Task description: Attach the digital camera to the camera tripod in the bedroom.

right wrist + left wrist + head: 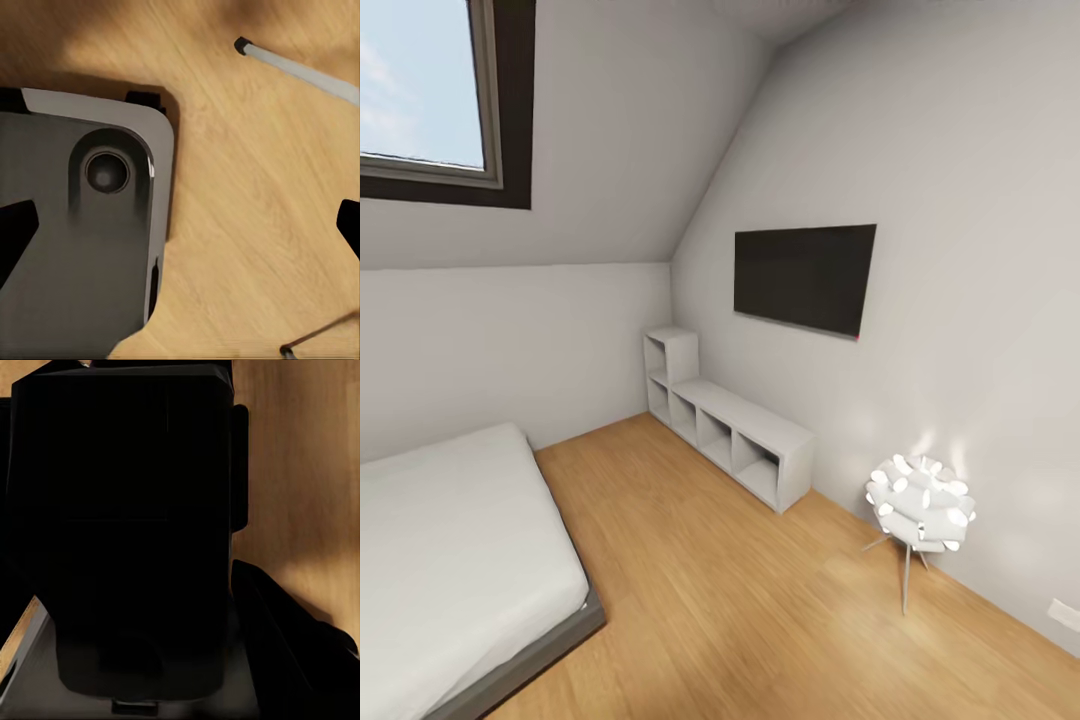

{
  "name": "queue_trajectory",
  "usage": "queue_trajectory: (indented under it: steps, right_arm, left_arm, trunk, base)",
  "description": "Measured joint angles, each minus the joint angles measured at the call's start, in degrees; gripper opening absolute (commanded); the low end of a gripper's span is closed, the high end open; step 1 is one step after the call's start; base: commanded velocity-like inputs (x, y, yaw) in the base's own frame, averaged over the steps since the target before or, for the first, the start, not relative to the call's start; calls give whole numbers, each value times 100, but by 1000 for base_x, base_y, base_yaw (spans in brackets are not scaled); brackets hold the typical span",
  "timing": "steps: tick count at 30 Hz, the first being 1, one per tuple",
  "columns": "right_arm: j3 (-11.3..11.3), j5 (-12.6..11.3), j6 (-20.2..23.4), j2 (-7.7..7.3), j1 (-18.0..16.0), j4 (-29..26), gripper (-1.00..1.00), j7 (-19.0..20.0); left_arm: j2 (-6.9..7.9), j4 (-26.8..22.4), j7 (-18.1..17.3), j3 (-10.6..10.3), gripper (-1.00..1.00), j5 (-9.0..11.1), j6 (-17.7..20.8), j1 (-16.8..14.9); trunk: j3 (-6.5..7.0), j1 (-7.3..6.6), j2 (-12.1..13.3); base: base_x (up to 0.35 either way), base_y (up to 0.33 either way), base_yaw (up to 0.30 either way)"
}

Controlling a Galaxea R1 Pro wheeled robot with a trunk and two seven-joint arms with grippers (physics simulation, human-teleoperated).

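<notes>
The head view takes in the bedroom [740, 610]: a bed [450, 560] at lower left, a low shelf unit [730, 430] mid-frame under a wall television [805, 277], and a white-globed lamp [920, 515] at lower right. In the right wrist view, two silver legs of the camera tripod [300, 69] cross the upper right and lower right corners above the plank floor, beside the robot's grey base [82, 225]. The left wrist view is mostly dark, so I cannot tell how either gripper's fingers stand.

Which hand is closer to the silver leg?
Right, probably. The right hand hangs above the floor near the silver leg; the left hand's camera faces something dark, so its place is unclear.
</notes>
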Motion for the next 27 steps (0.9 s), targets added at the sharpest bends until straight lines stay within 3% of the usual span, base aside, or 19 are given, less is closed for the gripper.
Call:
queue_trajectory:
  steps: [5, 6, 9, 24, 26, 27]
  right_arm:
    - [1, 38, -99, 0, 205, -3, 100, -7]
    - [2, 54, -466, -4, 347, -4, 100, -6]
    - [0, 41, -732, -43, 434, -4, 100, -8]
    - [8, 67, -707, -32, 440, -11, 100, -1]
    - [9, 131, -705, -31, 440, -12, 100, -1]
    - [9, 330, -704, -21, 440, -12, 100, -4]
  left_arm:
    - [2, 0, 0, 0, -100, 4, -1, 2]
    - [2, -1, 1, 4, -100, 7, 2, 2]
    - [2, 1, 2, 7, -100, 7, 4, 5]
    - [-8, 0, 0, 10, -100, 8, -158, 44]
    - [-12, 0, 0, 10, -100, 8, -166, 45]
    - [-14, 0, 0, 10, -100, 8, -173, 46]
  trunk:
    - [90, -110, 201]
    - [107, -132, 241]
    - [162, -198, 361]
    - [432, -528, 964]
    - [468, -572, 1044]
    - [486, -594, 1084]
  base:
    - [0, 0, 0]
    - [0, 0, 0]
    - [0, 0, 0]
    - [0, 0, 0]
    - [0, 0, 0]
    - [0, 0, 0]
